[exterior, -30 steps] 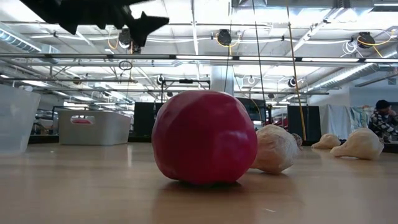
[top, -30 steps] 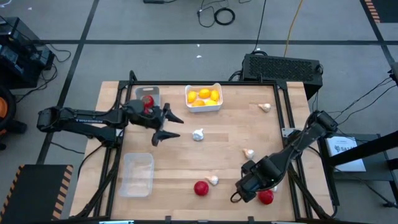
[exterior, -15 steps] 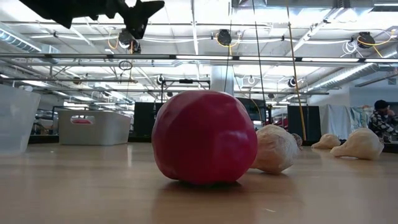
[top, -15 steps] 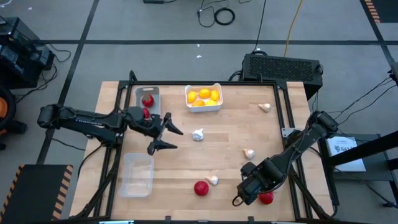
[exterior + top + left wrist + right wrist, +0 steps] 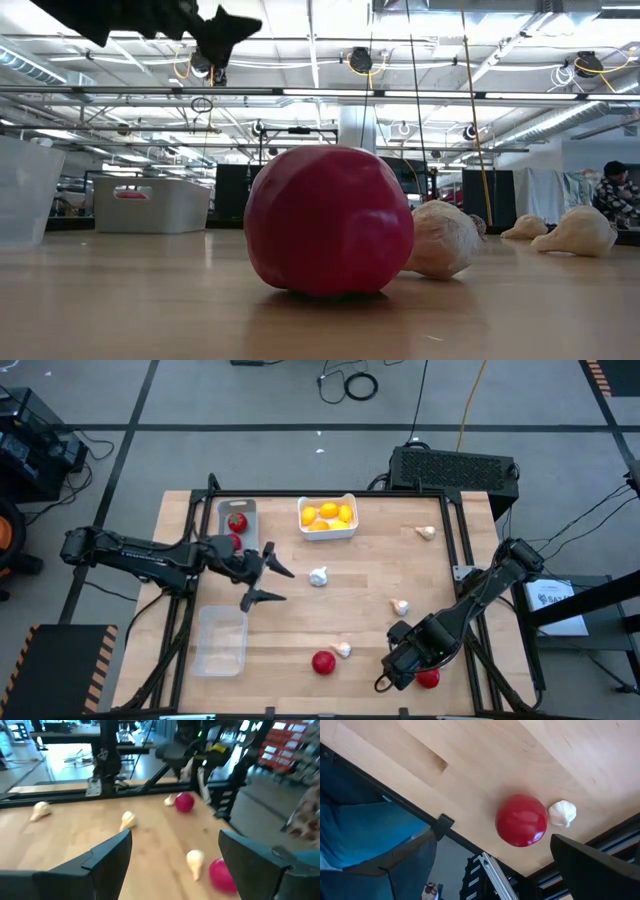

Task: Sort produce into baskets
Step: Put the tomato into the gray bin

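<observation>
My left gripper (image 5: 270, 585) is open and empty, above the table's left middle, near the grey tray (image 5: 224, 510) that holds a tomato (image 5: 237, 521). A second red tomato (image 5: 233, 542) shows beside the arm. My right gripper (image 5: 384, 677) is open and empty near the front edge. A tomato (image 5: 521, 820) and a garlic bulb (image 5: 562, 813) lie on the table ahead of it. Another tomato (image 5: 428, 678) lies beside that arm. The white tray (image 5: 327, 532) holds yellow fruits (image 5: 327, 515). The clear tray (image 5: 221, 641) stands at the front left.
Loose garlic bulbs lie at the middle (image 5: 319, 576), right of middle (image 5: 400, 606) and at the far right (image 5: 427, 532). A black box (image 5: 455, 465) stands beyond the far edge. A person (image 5: 618, 195) shows far off in the room.
My left gripper has shifted only slightly and is still beside the grey tray, still open and empty. My right gripper has hardly moved. No produce has moved.
</observation>
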Robot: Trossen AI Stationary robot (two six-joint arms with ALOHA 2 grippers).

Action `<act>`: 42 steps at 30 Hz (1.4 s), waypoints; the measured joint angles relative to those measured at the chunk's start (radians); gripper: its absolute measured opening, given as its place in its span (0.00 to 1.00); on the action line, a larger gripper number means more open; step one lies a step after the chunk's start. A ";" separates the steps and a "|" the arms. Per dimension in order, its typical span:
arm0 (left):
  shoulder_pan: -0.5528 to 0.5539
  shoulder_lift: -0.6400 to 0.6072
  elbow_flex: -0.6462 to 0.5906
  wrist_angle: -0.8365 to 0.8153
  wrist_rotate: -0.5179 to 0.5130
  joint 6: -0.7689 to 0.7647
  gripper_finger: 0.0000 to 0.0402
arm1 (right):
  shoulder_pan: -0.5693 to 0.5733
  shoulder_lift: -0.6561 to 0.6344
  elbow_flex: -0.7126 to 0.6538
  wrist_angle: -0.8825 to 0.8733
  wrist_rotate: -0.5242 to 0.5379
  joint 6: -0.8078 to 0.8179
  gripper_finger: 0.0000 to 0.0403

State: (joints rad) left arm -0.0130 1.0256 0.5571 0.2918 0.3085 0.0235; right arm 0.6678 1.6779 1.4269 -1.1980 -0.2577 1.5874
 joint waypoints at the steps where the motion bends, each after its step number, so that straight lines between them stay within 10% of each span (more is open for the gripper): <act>1: 0.002 0.000 0.000 -0.013 -0.006 0.016 0.76 | 0.000 0.000 0.000 0.001 0.000 -0.001 0.94; 18: 0.123 -0.003 0.000 -0.097 -0.130 0.202 0.76 | 0.015 0.006 0.000 0.007 0.025 -0.032 0.94; 42: 0.214 -0.003 -0.001 -0.082 -0.051 0.174 0.76 | 0.097 0.006 -0.087 -0.002 -0.001 0.072 0.94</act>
State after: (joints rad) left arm 0.2010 1.0222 0.5560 0.2096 0.2577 0.1976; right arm 0.7644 1.6836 1.3403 -1.1996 -0.2586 1.6598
